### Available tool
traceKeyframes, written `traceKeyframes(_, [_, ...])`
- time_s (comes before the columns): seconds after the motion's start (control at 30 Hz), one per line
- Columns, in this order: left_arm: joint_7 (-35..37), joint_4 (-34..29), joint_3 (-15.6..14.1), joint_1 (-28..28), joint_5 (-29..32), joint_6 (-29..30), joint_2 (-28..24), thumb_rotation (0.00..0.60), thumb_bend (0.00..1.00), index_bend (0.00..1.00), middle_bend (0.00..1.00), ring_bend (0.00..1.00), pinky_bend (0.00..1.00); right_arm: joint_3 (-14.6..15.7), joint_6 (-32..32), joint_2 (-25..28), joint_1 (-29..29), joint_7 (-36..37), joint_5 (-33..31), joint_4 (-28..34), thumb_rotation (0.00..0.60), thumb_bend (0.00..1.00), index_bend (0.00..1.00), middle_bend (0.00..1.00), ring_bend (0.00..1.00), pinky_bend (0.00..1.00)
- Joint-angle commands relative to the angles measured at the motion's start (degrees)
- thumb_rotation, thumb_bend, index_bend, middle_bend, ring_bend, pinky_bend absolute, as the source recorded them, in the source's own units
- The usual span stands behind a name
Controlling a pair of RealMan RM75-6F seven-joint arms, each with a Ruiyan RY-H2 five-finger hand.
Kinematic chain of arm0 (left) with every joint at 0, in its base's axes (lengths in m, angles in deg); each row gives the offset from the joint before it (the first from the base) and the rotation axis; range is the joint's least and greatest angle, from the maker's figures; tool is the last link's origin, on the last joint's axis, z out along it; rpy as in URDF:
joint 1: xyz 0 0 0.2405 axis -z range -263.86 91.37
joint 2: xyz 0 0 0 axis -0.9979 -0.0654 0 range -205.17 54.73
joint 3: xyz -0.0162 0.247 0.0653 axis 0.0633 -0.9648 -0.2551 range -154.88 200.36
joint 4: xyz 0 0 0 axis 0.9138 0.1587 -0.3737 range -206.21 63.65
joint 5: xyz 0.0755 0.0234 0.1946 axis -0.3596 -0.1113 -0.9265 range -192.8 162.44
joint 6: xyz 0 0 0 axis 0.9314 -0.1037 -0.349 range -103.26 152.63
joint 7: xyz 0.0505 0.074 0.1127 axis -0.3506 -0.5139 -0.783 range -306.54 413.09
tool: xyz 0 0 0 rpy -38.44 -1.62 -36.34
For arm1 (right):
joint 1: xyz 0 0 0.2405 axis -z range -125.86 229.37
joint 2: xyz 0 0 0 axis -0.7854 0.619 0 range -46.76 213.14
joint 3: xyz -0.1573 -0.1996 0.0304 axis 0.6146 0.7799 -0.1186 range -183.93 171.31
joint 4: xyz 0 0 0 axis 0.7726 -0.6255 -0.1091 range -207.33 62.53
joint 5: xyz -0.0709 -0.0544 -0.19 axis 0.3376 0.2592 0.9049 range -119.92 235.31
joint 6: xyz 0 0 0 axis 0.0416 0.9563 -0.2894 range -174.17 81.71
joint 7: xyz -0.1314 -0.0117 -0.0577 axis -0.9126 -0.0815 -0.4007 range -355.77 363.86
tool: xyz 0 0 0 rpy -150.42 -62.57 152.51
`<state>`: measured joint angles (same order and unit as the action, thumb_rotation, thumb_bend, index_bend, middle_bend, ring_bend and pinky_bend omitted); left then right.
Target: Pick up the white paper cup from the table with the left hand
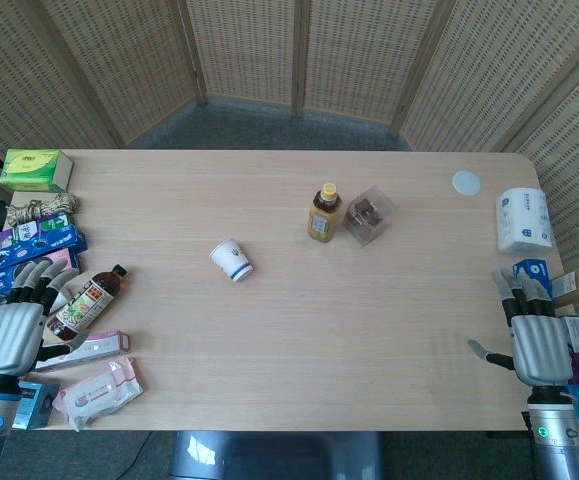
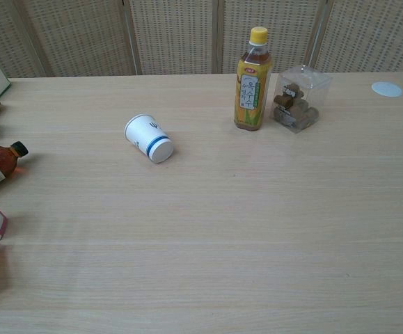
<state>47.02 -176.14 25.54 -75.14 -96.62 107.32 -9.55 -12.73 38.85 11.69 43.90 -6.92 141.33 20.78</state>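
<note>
The white paper cup (image 1: 232, 260) (image 2: 148, 138), with a blue band near its base, lies on its side on the wooden table (image 1: 299, 320), left of centre. My left hand (image 1: 17, 328) hovers at the table's left edge, well to the left of the cup, fingers apart and holding nothing. At the right edge my right hand (image 1: 538, 335) is likewise empty with fingers extended. The chest view shows neither hand.
A yellow-capped drink bottle (image 1: 324, 212) (image 2: 251, 80) and a clear box of dark pieces (image 1: 370, 216) (image 2: 298, 99) stand right of the cup. A dark-tea bottle (image 1: 88, 302), boxes and packets crowd the left edge. A tissue roll (image 1: 522, 220) and white lid (image 1: 466, 182) lie at the far right.
</note>
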Motion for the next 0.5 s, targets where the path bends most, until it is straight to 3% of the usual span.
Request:
traceKeyframes(0.03, [-0.1,0.2,0.2,0.2,0.1,-0.4,0.3,0.600,0.23,0.17,0.12,0.00,0.00,-0.1,-0.1,0.0,-0.2,0.0,0.0,0.1,0.522,0.05,0.00,0.00,0.00,0.00])
traceKeyframes(0.5, [-4.0,-0.3,1.7,2.7,0.5,-3.9,-1.3,0.600,0.23,0.17,0.11,0.00,0.00,0.0,0.2,0.2,0.3,1.3,-0.1,0.1,0.522,0.05,0.00,0.00,0.00,0.00])
